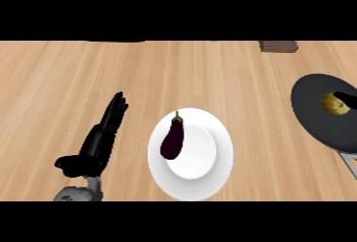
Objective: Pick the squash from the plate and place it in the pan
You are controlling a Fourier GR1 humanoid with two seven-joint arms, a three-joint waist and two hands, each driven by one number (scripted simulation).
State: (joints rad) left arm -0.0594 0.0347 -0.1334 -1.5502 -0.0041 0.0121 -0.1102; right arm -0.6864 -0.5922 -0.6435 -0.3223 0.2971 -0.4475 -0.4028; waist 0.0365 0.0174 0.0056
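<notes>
left hand (pixel 105 134) lies at the view's left, its black fingers straight and close together, pointing up and away over the wooden tabletop (pixel 195 71). it holds nothing and touches nothing on show; the thumb sticks out to the left near the grey wrist at the lower edge. it sits just left of the plate (pixel 209 179), with a strip of bare wood between them.

the plate is white and stands at the middle of the view, low down. on its left half lies an eggplant (pixel 172 138), dark purple, long, its stem end pointing up and away, its fat end toward the lower edge.

at the right edge is the pan (pixel 314 113), dark grey and round, partly cut off by the frame, its grey handle running down toward the lower right corner. inside it, toward the middle of what shows, sits the squash (pixel 334 104), a yellow-brown lump, with something black over its right side; what that black thing is cannot be told. pan and plate are apart, with bare wood between.

a brown block (pixel 278 46) sits at the far edge, upper right.

right hand cannot be made out clearly.
</notes>
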